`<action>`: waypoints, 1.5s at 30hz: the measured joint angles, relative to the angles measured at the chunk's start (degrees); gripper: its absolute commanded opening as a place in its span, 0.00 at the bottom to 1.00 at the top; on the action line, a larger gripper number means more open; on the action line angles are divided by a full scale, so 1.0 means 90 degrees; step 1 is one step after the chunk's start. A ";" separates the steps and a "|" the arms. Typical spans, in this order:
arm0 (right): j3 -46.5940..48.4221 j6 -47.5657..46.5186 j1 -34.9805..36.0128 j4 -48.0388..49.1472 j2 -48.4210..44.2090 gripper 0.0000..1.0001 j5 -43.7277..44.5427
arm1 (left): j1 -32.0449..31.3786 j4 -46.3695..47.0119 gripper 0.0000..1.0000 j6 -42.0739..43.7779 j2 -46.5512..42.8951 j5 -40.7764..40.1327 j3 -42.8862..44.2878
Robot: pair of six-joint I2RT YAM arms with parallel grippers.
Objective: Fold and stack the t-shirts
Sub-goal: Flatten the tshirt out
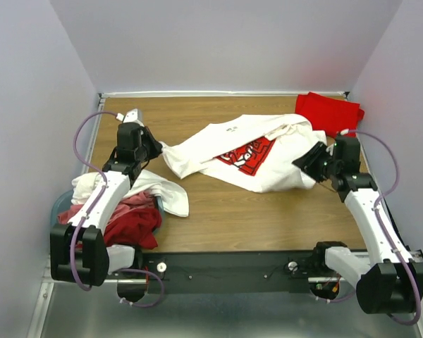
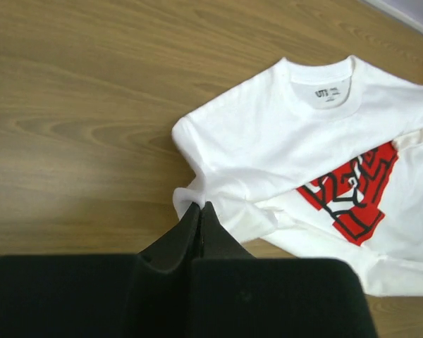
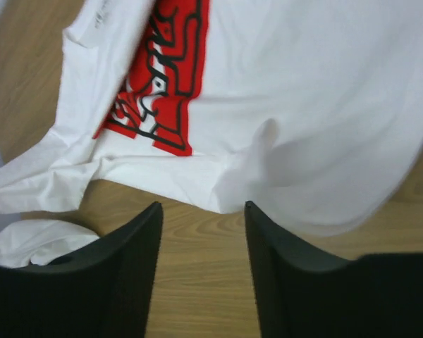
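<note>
Your left jaws are pressed together on the white printed t-shirt (image 1: pixel 247 151), pinching the bunched end of its sleeve at the shirt's left side. In the left wrist view the cloth gathers into a small fold right at the tips of the black fingers (image 2: pixel 187 232). The sleeve is drawn out to a point toward that arm.

The shirt itself lies on the worktop (image 1: pixel 254 211) around the middle and towards the far side. Its collar faces the far edge and its red and black graphic faces up. It is not flat: the body is rumpled and its right side is heaped into a soft mound.

Your right jaws stand apart with nothing between them. In the right wrist view bare wood shows in the gap, and the shirt's lower edge lies just beyond the fingertips, close but not gripped.

A red t-shirt (image 1: pixel 328 111) sits in the far right corner, just beside the printed shirt. The two touch.

At the near left, under your left arm (image 1: pixel 102 201), the pale blue tub (image 1: pixel 58 204) holds a heap of shirts. A white t-shirt (image 1: pixel 166 191) spills over its right side onto the worktop, and a pink t-shirt (image 1: pixel 137 204) and a dark red t-shirt (image 1: pixel 130 227) lie beside it
</note>
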 measured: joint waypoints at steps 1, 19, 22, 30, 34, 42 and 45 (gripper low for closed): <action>-0.0223 0.0061 0.0000 -0.0090 -0.0002 0.74 -0.0032 | 0.0000 -0.0027 0.00 0.0017 -0.0012 0.0000 -0.0090; -0.0583 0.0454 0.0000 -0.0374 0.0653 0.70 0.1277 | 0.0000 -0.0049 0.00 0.0187 -0.0697 -0.0051 -0.0255; -0.0653 0.0532 0.0000 -0.0352 0.0930 0.68 0.1712 | 0.0000 -0.0073 0.00 0.0194 -0.0695 -0.0051 -0.0253; -0.0724 0.0600 0.0000 0.0068 0.1916 0.58 0.2239 | 0.0000 -0.0102 0.00 0.0199 -0.0695 -0.0049 -0.0253; -0.0724 0.0610 0.0000 0.0265 0.2212 0.55 0.2334 | 0.0000 -0.0102 0.00 0.0197 -0.0695 -0.0046 -0.0253; -0.0724 0.0600 0.0000 0.0583 0.2594 0.50 0.2399 | 0.0000 -0.0102 0.00 0.0197 -0.0702 -0.0046 -0.0253; -0.0724 0.0593 0.0000 0.0663 0.2647 0.47 0.2397 | 0.0000 -0.0112 0.00 0.0197 -0.0712 -0.0046 -0.0253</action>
